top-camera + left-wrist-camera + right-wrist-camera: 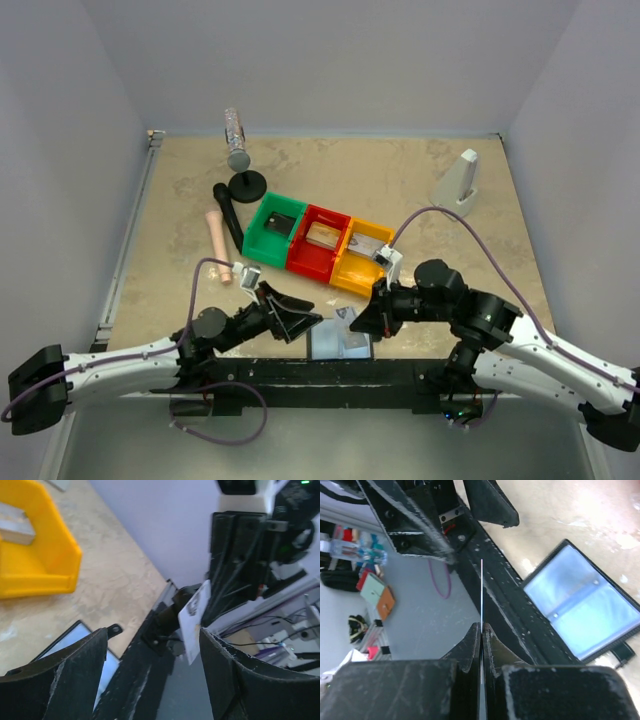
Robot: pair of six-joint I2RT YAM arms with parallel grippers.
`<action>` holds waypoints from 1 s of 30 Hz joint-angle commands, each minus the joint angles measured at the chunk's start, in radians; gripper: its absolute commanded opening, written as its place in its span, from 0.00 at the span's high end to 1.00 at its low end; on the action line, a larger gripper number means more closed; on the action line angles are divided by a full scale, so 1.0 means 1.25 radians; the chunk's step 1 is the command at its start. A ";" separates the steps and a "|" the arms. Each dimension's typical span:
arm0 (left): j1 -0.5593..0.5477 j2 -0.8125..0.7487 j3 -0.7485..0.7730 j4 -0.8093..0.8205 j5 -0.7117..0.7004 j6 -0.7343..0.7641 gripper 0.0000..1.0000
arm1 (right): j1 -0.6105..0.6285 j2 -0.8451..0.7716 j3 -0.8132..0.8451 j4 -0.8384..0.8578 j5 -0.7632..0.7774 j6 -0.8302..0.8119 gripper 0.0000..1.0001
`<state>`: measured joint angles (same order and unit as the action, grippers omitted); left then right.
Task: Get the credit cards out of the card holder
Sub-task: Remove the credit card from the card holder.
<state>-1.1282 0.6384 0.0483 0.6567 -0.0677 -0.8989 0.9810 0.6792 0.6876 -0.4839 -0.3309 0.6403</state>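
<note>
By table (480, 260) edge, card holder (340, 345)

The card holder (340, 345) lies spread flat at the near edge of the table (420, 180). The left gripper (300, 325) hangs just to its left. The right gripper (360, 322) is just to its right, with a card (481, 595) pinched in it on the side facing the left one. Behind them, three bins (318, 245) sit side by side in a slanting row. A bottle (235, 135) stands far back on the left and a wedge-shaped block (457, 185) far back on the right.

2 white-shelled arms (110, 365), black joints (210, 325), purple cables (205, 261), scuffed black tool fingers (75, 680)
</note>
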 commanded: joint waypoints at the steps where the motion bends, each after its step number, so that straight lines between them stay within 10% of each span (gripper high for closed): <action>1: 0.002 0.035 -0.098 0.279 0.137 0.023 0.23 | -0.001 -0.005 -0.016 0.129 -0.095 0.023 1.00; 14: 0.003 0.249 -0.080 0.535 0.259 0.009 0.51 | -0.001 0.025 0.002 0.150 -0.132 0.028 1.00; 30: 0.002 0.292 -0.058 0.542 0.302 0.001 0.77 | -0.001 0.020 -0.009 0.164 -0.124 0.034 1.00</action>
<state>-1.1271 0.9813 0.0479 1.2201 0.2806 -0.8982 0.9810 0.7185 0.6735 -0.3218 -0.4713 0.6743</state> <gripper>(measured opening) 0.266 0.010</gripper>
